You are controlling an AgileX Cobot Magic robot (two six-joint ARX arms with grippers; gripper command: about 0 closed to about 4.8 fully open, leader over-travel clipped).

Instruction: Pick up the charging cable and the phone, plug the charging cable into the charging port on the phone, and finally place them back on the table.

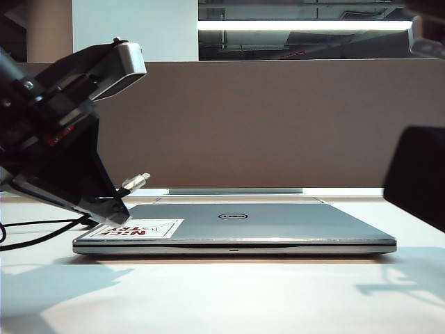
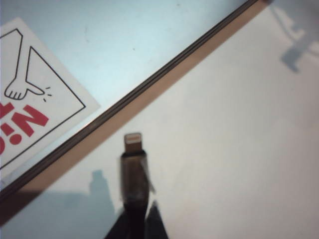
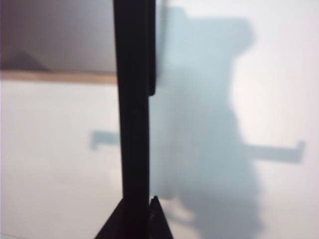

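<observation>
— Counts first: how many of each?

— One charging cable (image 1: 42, 233), one phone (image 3: 133, 109), one laptop (image 1: 278, 226), one sticker (image 1: 135, 228) with red letters on the laptop's lid, two grippers.

— Where is the left gripper (image 1: 115, 205)?

— At the left of the exterior view, low over the laptop's near left corner. Its jaws are pinched on the cable just behind the silvery plug (image 2: 133, 145), which sticks out past the fingertips, above the table (image 1: 222, 299) beside the laptop's edge. The black cord trails off left across the tabletop.

— And the right gripper (image 3: 144, 214)?

— Its wrist view shows the jaws closed on the phone, seen edge-on as one thin black bar rising from the fingertips, held over the white table. In the exterior view a dark slab at the right edge looks like the same phone, well apart from the plug.

— Charging port?

— Cannot make it out.

— Behind everything?

— One grey-brown divider panel (image 1: 264, 125).
</observation>
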